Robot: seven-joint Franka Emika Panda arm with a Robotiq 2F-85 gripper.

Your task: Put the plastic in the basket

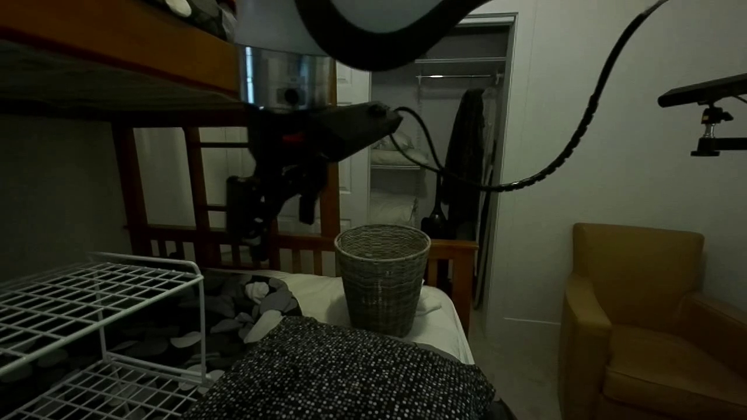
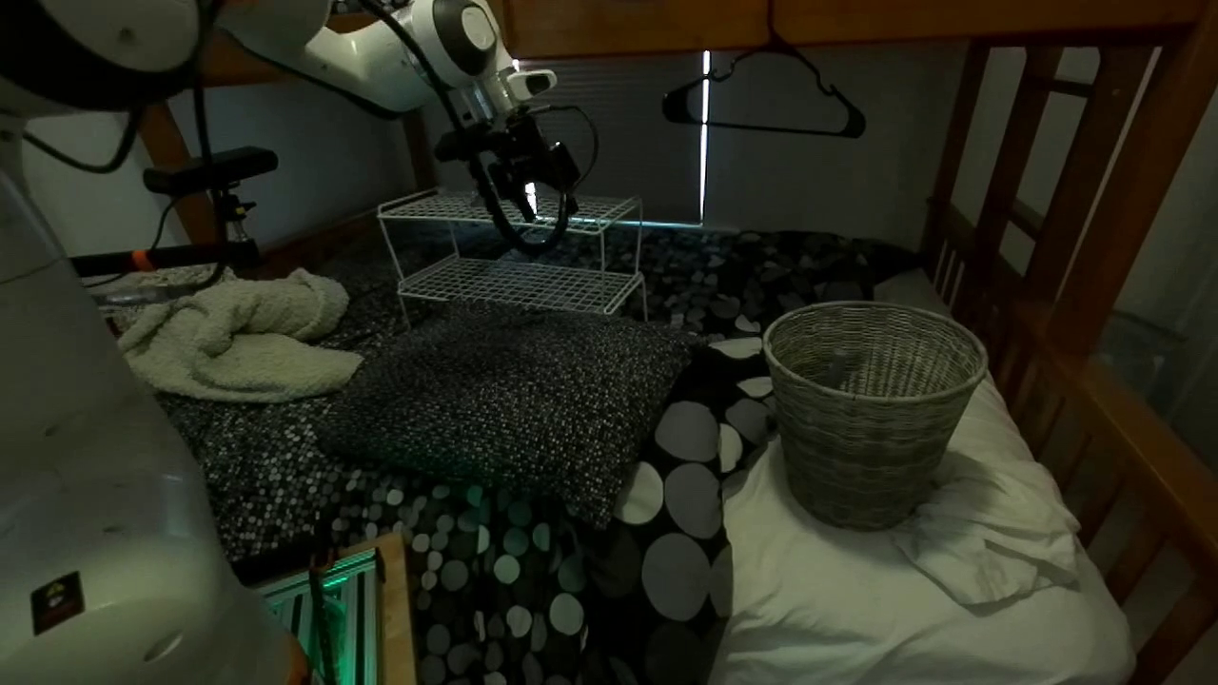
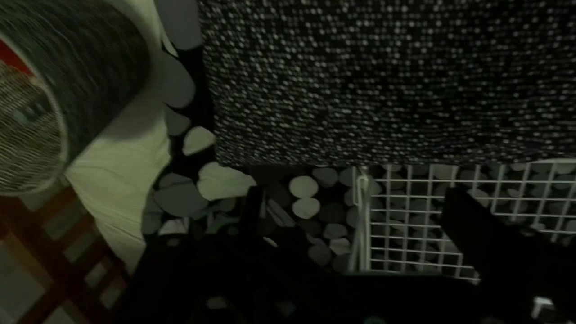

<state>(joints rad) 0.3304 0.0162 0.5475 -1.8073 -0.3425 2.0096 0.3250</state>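
1. The round grey-beige basket of woven look (image 2: 861, 457), narrower at its foot, stands upright on the white bed sheet (image 2: 837, 609), near the brown wooden bed frame (image 2: 1132, 457).

2. Inside the basket, the wrist view shows a small blue-grey piece (image 3: 30, 113) and a bright red patch (image 3: 13, 58). I suppose that the plastic is one of these, but I cannot tell which; if so, the task is perhaps already fulfilled.

3. Such plastic should be light, a little slippery and not easily broken. If it must be lifted, I would take it by a raised edge, coming straight down through the basket's mouth.

4. The basket itself is probably light and rather stiff. On a soft bed a push could tip it, so the pale rolled rim (image 2: 861, 394) is the best place to pinch.

5. Beside the basket's foot lies a crumpled whitish thing (image 2: 999, 533), maybe cloth; I am not sure.

6. Well apart from the basket, the black gripper (image 3: 354, 191) hangs by the white wire rack (image 3: 363, 211). Its two fingers (image 3: 468, 220) are spread wide, and nothing is seen between them.

7. The black, white-speckled pillow (image 2: 514, 400) lies close to this rack.
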